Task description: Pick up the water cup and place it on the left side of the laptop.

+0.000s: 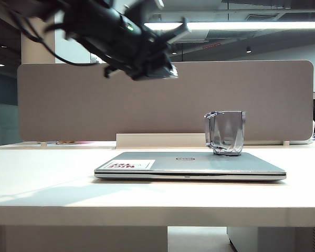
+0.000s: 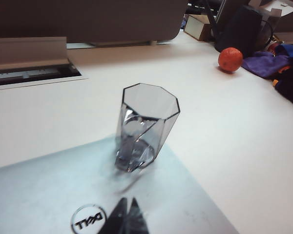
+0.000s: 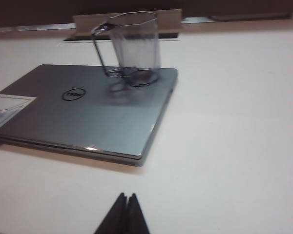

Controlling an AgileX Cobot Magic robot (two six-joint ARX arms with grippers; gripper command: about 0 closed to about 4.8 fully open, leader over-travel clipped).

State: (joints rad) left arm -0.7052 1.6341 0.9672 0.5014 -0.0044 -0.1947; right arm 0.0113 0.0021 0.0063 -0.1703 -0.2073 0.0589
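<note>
Water cup (image 1: 225,132) stands upright on the closed lid of the laptop (image 1: 189,164), at the lid's rear right corner in the exterior view, its loop handle turned to the left; it looks empty. The laptop lies flat on the pale worktop (image 1: 47,178), its round logo at mid-lid and a white sticker with red lettering (image 1: 129,165) at the near left corner. A grey partition (image 1: 94,105) closes off the back. In the left wrist view an orange ball (image 2: 230,59) and purple cloth (image 2: 266,65) lie well apart from the cup.

The left gripper (image 2: 127,218) hangs above the lid near the logo, jaws closed on nothing. The right gripper (image 3: 122,215) sits over bare worktop short of the laptop, jaws pressed together, empty.
</note>
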